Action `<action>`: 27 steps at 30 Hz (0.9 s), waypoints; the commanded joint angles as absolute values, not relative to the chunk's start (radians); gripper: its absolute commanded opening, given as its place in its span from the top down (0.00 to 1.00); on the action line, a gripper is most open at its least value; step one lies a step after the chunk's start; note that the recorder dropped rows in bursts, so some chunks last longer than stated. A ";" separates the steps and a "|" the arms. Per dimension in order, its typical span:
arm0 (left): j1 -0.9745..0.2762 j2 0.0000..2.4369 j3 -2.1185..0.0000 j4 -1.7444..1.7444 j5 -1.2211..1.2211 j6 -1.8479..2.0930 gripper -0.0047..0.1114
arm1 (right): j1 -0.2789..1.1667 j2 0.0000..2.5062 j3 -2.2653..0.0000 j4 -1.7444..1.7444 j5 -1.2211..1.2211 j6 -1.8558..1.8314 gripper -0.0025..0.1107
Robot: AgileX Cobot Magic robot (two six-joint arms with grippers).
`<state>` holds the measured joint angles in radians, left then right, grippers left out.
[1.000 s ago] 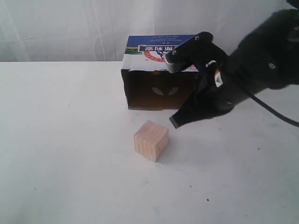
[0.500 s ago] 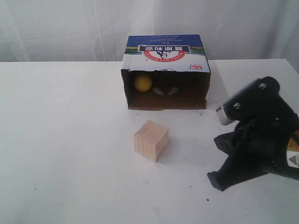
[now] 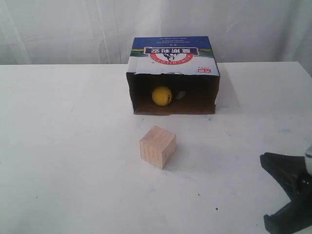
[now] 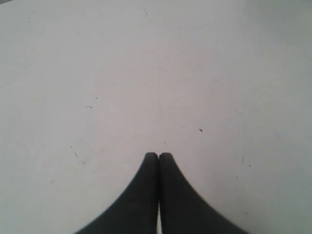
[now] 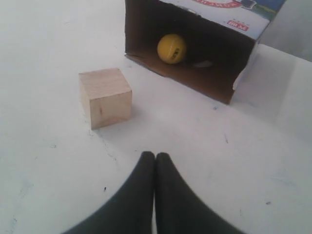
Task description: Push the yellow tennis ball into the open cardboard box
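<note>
The yellow tennis ball [image 3: 162, 95] lies inside the open cardboard box [image 3: 173, 54], on its brown floor left of middle. In the right wrist view the ball [image 5: 171, 48] sits in the dark interior of the box [image 5: 229, 17]. My right gripper [image 5: 155, 155] is shut and empty, low over the table in front of the box and well back from it. The right arm's black body [image 3: 298, 191] shows at the lower right corner of the exterior view. My left gripper [image 4: 158, 154] is shut over bare table and is out of the exterior view.
A light wooden cube [image 3: 157, 146] stands on the white table [image 3: 63, 146] a little in front of the box's mouth; the cube [image 5: 105, 96] is to one side of the line from the right gripper to the box. A white curtain hangs behind.
The right arm has drawn back from the box mouth to the lower right corner. The ball, now uncovered, has rolled from the box's left inner wall toward its middle.
</note>
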<state>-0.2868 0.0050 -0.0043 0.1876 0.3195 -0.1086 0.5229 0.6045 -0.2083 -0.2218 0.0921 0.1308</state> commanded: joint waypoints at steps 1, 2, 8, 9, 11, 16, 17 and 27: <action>-0.292 0.000 0.000 0.189 0.330 -0.106 0.96 | 0.490 0.509 -0.135 -0.216 0.069 0.138 0.98; -0.292 0.000 0.000 0.189 0.330 -0.106 0.96 | 0.485 0.493 -0.122 -0.216 0.069 0.138 0.98; -0.292 0.000 0.000 0.189 0.330 -0.106 0.96 | 0.472 0.375 -0.042 -0.214 0.054 0.143 0.98; -0.292 0.000 0.000 0.189 0.330 -0.106 0.96 | 0.465 0.359 -0.032 -0.212 0.041 0.143 0.98; -0.292 0.000 0.000 0.189 0.330 -0.106 0.96 | 0.454 0.333 -0.013 -0.212 0.009 0.143 0.98; -0.292 0.000 0.000 0.189 0.330 -0.106 0.96 | 0.425 0.276 0.000 -0.212 -0.020 0.146 0.98; -0.292 0.000 0.000 0.189 0.330 -0.106 0.96 | 0.421 0.269 0.000 -0.212 -0.010 0.146 0.98; -0.292 0.000 0.000 0.189 0.330 -0.106 0.96 | 0.418 0.162 0.000 -0.124 0.147 0.166 0.98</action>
